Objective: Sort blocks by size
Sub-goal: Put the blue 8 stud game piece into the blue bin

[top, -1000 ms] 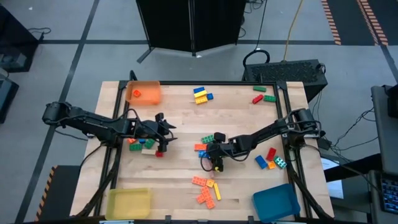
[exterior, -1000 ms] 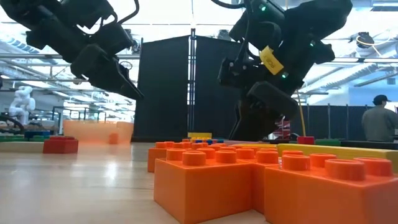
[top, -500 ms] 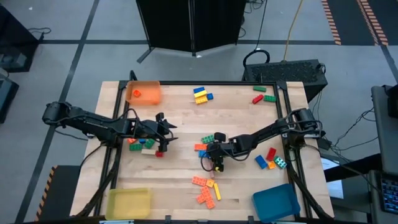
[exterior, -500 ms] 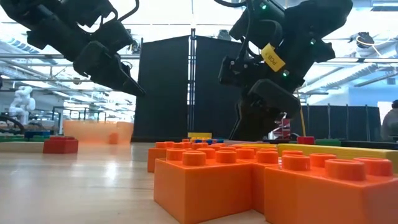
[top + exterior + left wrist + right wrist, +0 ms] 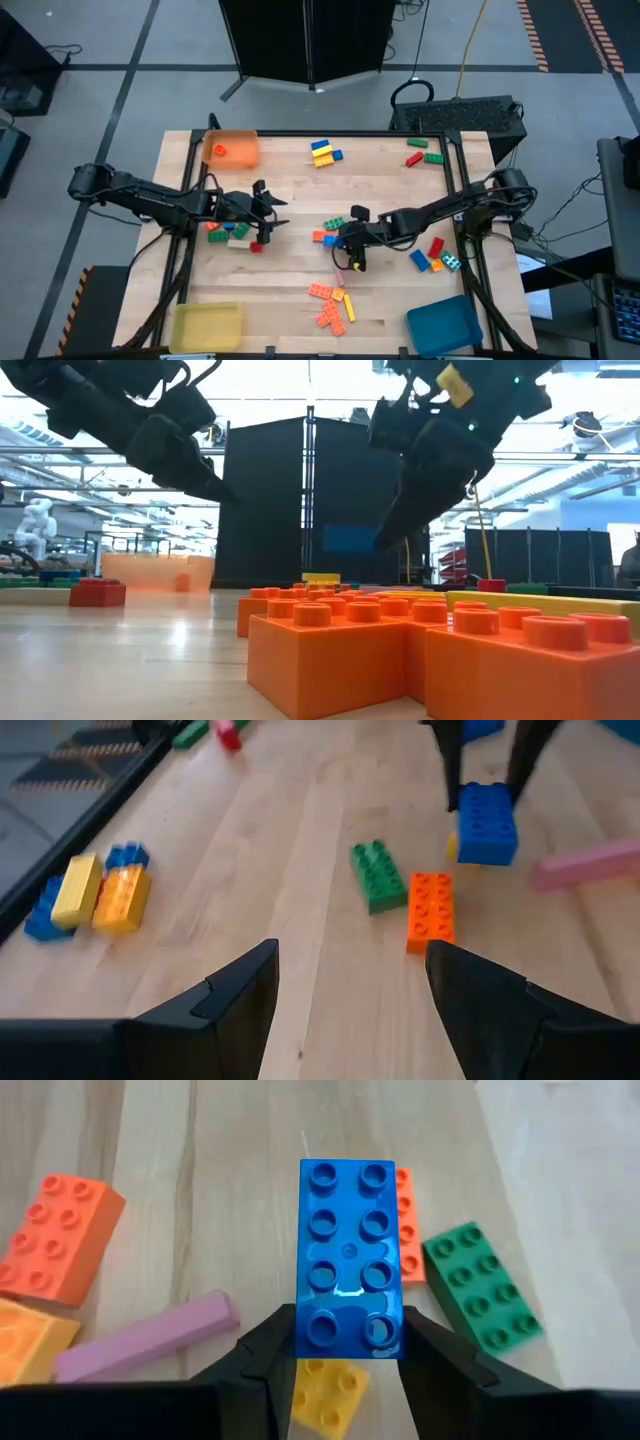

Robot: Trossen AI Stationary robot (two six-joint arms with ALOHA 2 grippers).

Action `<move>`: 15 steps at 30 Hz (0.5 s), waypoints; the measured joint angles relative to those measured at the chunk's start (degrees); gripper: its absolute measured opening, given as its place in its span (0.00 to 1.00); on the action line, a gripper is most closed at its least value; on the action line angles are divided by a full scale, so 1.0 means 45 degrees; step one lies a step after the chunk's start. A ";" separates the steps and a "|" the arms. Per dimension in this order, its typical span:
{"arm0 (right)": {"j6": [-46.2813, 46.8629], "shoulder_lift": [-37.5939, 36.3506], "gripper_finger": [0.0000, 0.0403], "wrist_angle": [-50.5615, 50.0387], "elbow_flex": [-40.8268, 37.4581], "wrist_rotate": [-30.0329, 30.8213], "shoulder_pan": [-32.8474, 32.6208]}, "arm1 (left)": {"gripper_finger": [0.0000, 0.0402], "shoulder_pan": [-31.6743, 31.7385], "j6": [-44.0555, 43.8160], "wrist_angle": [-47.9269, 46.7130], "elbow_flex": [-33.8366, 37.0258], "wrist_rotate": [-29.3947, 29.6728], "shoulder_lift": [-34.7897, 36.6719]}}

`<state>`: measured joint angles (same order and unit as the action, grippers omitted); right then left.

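Fingers of the right hand (image 5: 345,1342) clamp a blue eight-stud plastic brick (image 5: 349,1256), lifted above the pale wooden table (image 5: 290,185) near its middle, over a green brick (image 5: 482,1285) and a pink bar (image 5: 148,1337). Left hand (image 5: 350,985) hovers unclenched, apparently empty, beside scattered bricks (image 5: 228,233).

Blue eight-stud block (image 5: 349,1258) lifted, above scattered blocks (image 5: 331,306).

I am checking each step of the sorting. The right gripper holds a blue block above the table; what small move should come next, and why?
Probably carry it toward the blue tray. The right gripper is shut on the blue block, lifted clear of the green block and orange block below.
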<state>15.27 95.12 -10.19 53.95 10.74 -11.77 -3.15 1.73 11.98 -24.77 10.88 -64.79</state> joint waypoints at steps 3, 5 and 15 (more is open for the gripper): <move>0.0139 -0.0587 0.34 -0.0707 0.0000 0.0005 -0.0062 | 0.63 -0.0079 0.0119 0.0651 0.0001 -0.0250 -0.0002; 0.0187 -0.0975 0.34 -0.1237 0.0000 0.0003 -0.0156 | 0.63 -0.0155 0.0342 0.1117 0.0003 -0.0431 0.0000; 0.2051 -0.2853 0.34 -0.4645 0.0015 0.0049 -0.1031 | 0.63 -0.0258 0.0729 0.2454 0.0003 -0.0813 -0.0029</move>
<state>24.50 82.28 -31.09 54.02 10.96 -16.41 -4.32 5.01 23.03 -24.75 7.22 -64.93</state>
